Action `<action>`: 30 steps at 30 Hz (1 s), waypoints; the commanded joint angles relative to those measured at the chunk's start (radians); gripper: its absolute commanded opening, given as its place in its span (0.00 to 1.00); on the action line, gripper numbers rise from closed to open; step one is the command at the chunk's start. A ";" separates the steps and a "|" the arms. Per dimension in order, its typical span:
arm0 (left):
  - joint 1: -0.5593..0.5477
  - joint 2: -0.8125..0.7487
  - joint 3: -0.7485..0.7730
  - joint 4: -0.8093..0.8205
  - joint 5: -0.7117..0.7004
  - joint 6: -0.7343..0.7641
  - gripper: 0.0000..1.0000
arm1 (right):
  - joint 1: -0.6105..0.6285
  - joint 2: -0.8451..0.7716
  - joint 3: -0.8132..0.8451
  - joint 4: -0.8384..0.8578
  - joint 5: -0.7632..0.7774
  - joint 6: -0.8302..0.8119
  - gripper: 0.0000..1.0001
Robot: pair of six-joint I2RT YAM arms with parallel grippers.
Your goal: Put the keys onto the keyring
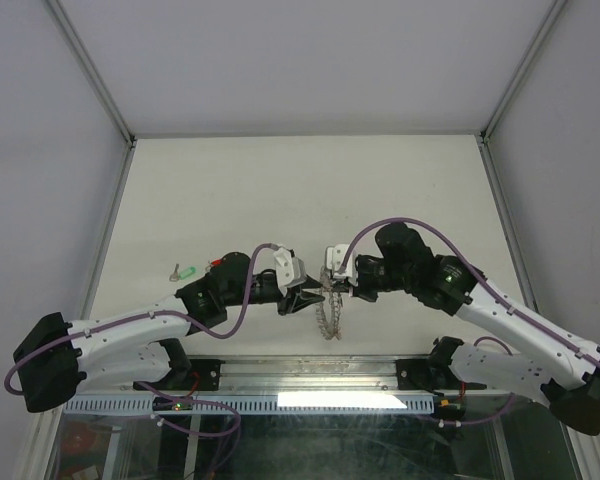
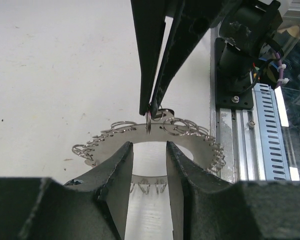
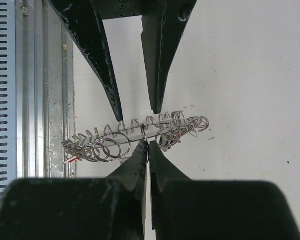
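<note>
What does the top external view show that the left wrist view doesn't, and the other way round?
Only top external: both arms whole, and a green-headed key lying on the table beside the left arm. Only left wrist: the keyring seen close, with its big central hole, the wire loops fringing its rim, and the right tool pinched shut on that rim. Both: the keyring between the left tool, jaws apart, and the right tool.
</note>
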 commanded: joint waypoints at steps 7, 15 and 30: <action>0.013 0.036 0.060 0.076 0.040 -0.007 0.31 | 0.034 0.013 0.051 0.080 0.000 -0.021 0.00; 0.013 0.053 0.080 0.071 0.047 -0.002 0.26 | 0.059 0.029 0.053 0.076 0.029 -0.028 0.00; 0.011 0.088 0.106 -0.004 0.084 0.026 0.25 | 0.078 0.008 0.051 0.067 0.106 -0.039 0.00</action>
